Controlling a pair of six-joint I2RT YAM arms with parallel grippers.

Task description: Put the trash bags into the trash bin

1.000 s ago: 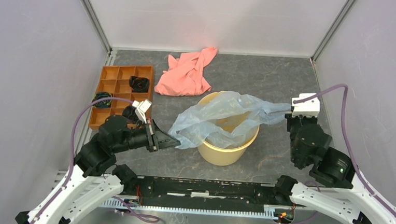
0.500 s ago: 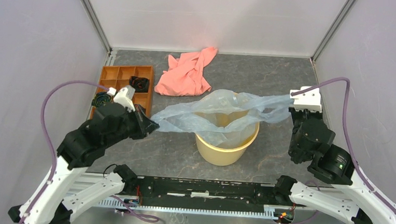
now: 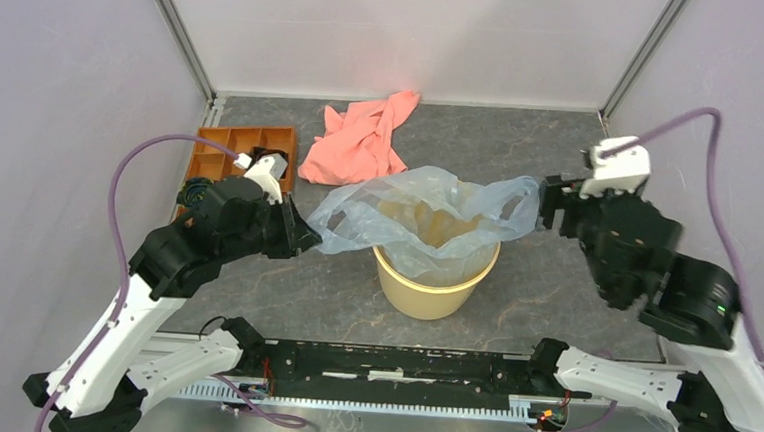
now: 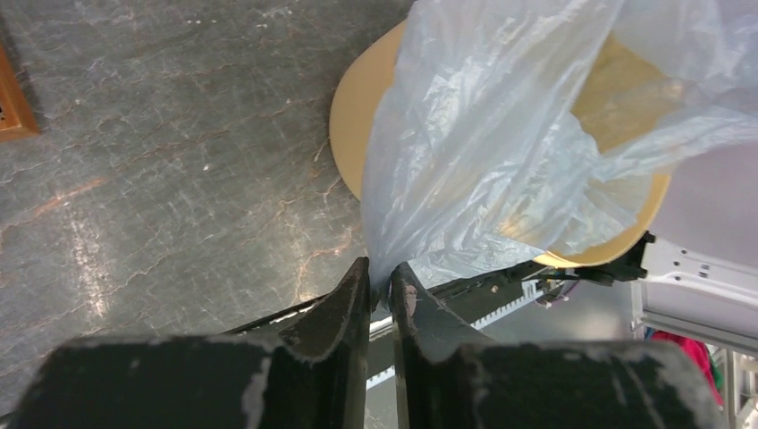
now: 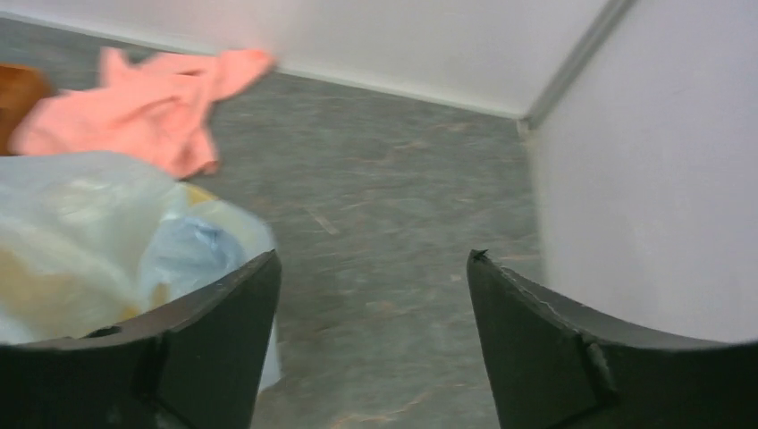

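— Grey mottled table (image 3: pixel 544 286): status of trash bag (image 3: pixel 428 214)?
— Spread over trash bin (image 3: pixel 433 294) mouth, partly sagging inside. Left gripper (image 4: pixel 382 290): nearly closed, pinching bag corner. Right gripper (image 5: pixel 371 259): spread wide, gripping nothing, film just beside.

1x trash bag (image 3: pixel 428 214), 1x trash bin (image 3: pixel 433 299), 1x pink cloth (image 3: pixel 357 144), 1x orange tray (image 3: pixel 224 141), 2x grippers total: left gripper (image 3: pixel 301 239), right gripper (image 3: pixel 549 201).
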